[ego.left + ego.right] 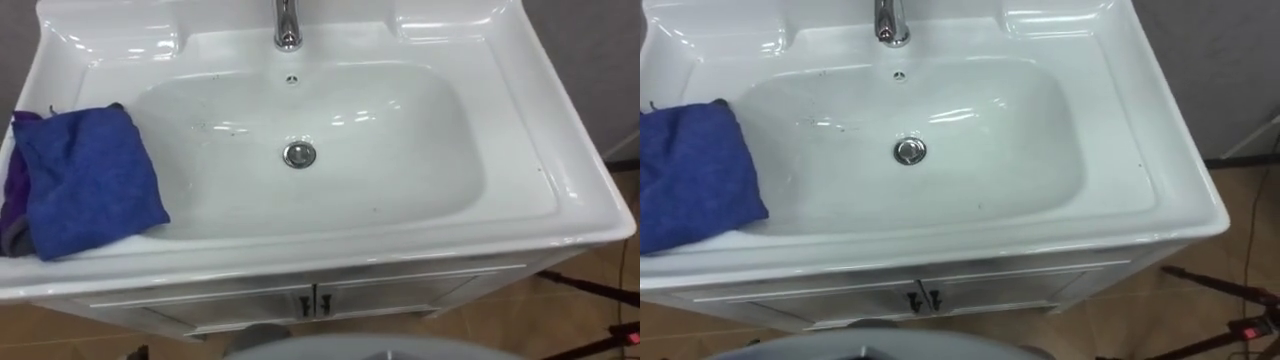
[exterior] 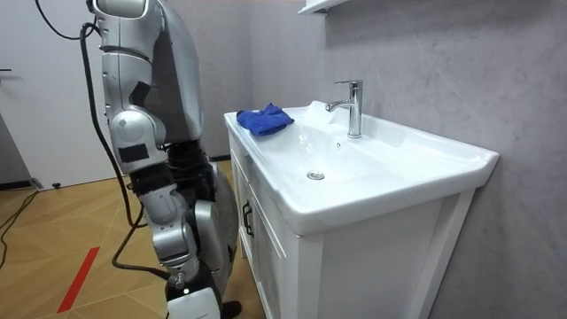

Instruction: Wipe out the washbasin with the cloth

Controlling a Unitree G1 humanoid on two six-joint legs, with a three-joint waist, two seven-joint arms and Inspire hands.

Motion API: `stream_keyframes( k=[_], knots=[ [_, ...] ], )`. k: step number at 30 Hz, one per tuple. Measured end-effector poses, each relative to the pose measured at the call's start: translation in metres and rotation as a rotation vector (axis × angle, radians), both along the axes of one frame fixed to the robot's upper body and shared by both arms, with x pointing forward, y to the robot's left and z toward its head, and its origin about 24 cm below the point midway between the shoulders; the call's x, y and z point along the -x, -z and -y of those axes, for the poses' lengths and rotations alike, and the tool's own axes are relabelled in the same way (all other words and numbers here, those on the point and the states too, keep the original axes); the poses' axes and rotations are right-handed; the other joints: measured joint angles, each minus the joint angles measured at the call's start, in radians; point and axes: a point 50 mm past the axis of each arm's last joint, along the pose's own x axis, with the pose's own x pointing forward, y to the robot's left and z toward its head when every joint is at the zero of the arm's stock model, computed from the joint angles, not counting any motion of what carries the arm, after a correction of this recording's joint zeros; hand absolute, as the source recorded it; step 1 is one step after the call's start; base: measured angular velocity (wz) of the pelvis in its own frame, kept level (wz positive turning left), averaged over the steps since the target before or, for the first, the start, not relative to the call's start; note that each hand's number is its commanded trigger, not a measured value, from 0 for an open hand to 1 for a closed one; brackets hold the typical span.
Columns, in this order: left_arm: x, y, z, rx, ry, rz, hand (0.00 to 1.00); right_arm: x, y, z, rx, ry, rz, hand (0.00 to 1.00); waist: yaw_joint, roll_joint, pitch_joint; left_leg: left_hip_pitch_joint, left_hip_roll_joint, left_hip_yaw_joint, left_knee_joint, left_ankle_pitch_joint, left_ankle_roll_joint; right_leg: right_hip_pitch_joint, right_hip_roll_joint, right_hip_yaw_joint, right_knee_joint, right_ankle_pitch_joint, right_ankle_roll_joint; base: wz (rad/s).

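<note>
Room view: robot stands upright at the front of a white cabinet [image 2: 266, 257], facing the wall behind it. Its right arm hangs straight down at its side. The right hand [image 2: 190, 303] sits low at the picture's bottom edge, touching nothing; open or closed, cannot tell.

The white basin [image 1: 520, 150] tops the cabinet, bowl sunk in the middle, with a few dark specks on the bowl surface.

A folded blue cloth [image 1: 85, 180] lies on the basin's left rim, near the front-left corner, its inner edge hanging over the bowl's slope. A purple edge [image 1: 15, 190] shows under it at the left.

A chrome faucet [image 1: 287, 25] stands at the back edge centre. The drain [image 1: 299, 154] is mid-bowl, with the overflow hole [image 1: 291, 79] just below the faucet.
</note>
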Motion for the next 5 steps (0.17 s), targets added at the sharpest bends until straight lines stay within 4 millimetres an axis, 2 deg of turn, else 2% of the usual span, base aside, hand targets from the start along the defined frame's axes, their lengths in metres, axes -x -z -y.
stream_keyframes(
  k=[5],
  knots=[
    [-0.0032,0.0021,0.0056,0.080,0.069,-0.042,0.00,0.0018,0.0002,-0.0002,-0.001,-0.005,-0.027,0.00,-0.002,-0.001,0.0006,0.003,-0.001,0.007,-0.010,0.002,0.004,-0.008,-0.001,0.021,0.006,0.004,0.001,-0.04]
  ],
)
